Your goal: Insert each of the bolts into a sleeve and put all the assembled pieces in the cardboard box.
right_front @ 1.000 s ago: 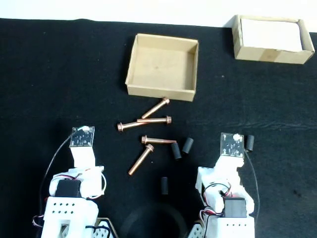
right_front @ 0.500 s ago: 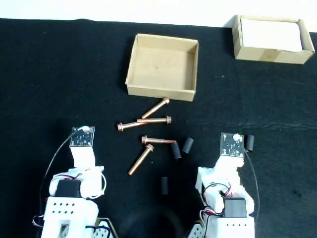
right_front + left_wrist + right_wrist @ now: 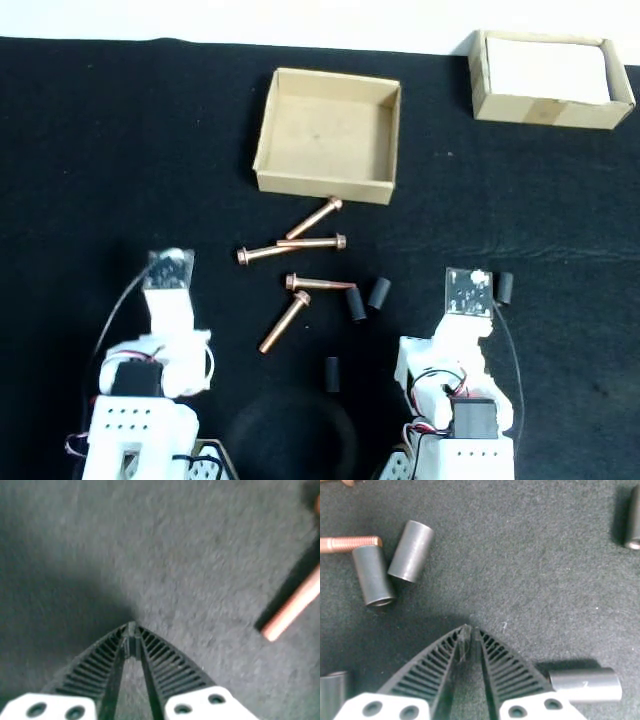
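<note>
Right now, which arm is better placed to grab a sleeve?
Right, I'd judge: the right gripper has one sleeve beside it and two more just ahead; the left gripper sits nearer a bolt.

both tools (image 3: 131, 630) (image 3: 468, 630) closed, arms low.

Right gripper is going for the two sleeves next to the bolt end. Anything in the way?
Nothing visible. Bare black cloth lies between the right gripper and the darker sleeve and lighter sleeve. A third sleeve lies beside one finger, off that line.
</note>
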`<state>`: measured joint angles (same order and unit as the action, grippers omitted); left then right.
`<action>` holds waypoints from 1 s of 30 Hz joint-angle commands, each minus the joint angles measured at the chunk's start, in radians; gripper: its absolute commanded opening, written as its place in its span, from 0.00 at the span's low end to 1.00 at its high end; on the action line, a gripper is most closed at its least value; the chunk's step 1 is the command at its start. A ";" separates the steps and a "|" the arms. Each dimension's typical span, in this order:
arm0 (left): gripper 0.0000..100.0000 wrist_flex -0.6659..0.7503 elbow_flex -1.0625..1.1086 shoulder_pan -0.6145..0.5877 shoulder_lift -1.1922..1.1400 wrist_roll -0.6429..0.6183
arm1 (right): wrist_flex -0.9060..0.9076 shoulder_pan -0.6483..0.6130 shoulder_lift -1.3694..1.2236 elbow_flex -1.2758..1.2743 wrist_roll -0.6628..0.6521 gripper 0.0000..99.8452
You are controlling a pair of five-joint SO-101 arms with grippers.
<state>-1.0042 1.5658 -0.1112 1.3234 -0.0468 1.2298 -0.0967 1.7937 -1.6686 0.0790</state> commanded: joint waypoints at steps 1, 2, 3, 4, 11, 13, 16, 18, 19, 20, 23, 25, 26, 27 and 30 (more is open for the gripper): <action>0.01 0.034 -0.136 -0.044 0.005 0.003 | 0.004 0.007 0.001 -0.120 -0.002 0.01; 0.01 0.029 -0.176 -0.058 0.005 0.003 | 0.004 0.007 0.001 -0.120 -0.002 0.01; 0.01 0.015 -0.219 -0.071 0.005 0.003 | 0.004 0.007 0.001 -0.120 -0.002 0.01; 0.01 -0.009 -0.269 -0.085 0.005 0.003 | 0.004 0.007 0.001 -0.120 -0.002 0.01; 0.01 -0.502 -0.819 -0.110 -0.007 0.002 | 0.004 0.007 0.001 -0.120 -0.002 0.01; 0.01 -0.635 -0.974 -0.081 -0.007 0.002 | 0.004 0.007 0.001 -0.120 -0.002 0.01; 0.01 -0.752 -1.129 -0.042 -0.012 -0.003 | 0.004 0.007 0.001 -0.120 -0.002 0.01; 0.01 -0.758 -1.170 -0.044 -0.045 -0.005 | 0.004 0.007 0.001 -0.120 -0.002 0.01; 0.01 -0.760 -1.185 -0.050 -0.074 -0.005 | 0.004 0.007 0.001 -0.120 -0.002 0.01; 0.01 -0.761 -1.199 -0.070 -0.107 -0.011 | 0.004 0.007 0.001 -0.120 -0.002 0.01; 0.01 -0.763 -1.242 -0.128 -0.220 -0.086 | 0.004 0.007 0.001 -0.120 -0.002 0.01; 0.01 -0.763 -1.250 -0.137 -0.295 -0.104 | 0.004 0.007 0.001 -0.120 -0.002 0.01; 0.01 -0.763 -1.250 -0.137 -0.325 -0.106 | 0.004 0.007 0.001 -0.120 -0.002 0.01; 0.01 -0.763 -1.245 -0.137 -0.349 -0.117 | 0.004 0.007 0.001 -0.120 -0.002 0.01; 0.01 -0.763 -1.241 -0.119 -0.392 -0.198 | -0.001 -0.012 0.001 -0.124 -0.002 0.01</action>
<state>-1.7622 0.3475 -0.2386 0.9705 -0.1880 1.2298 -0.0967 1.7937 -1.6686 0.0790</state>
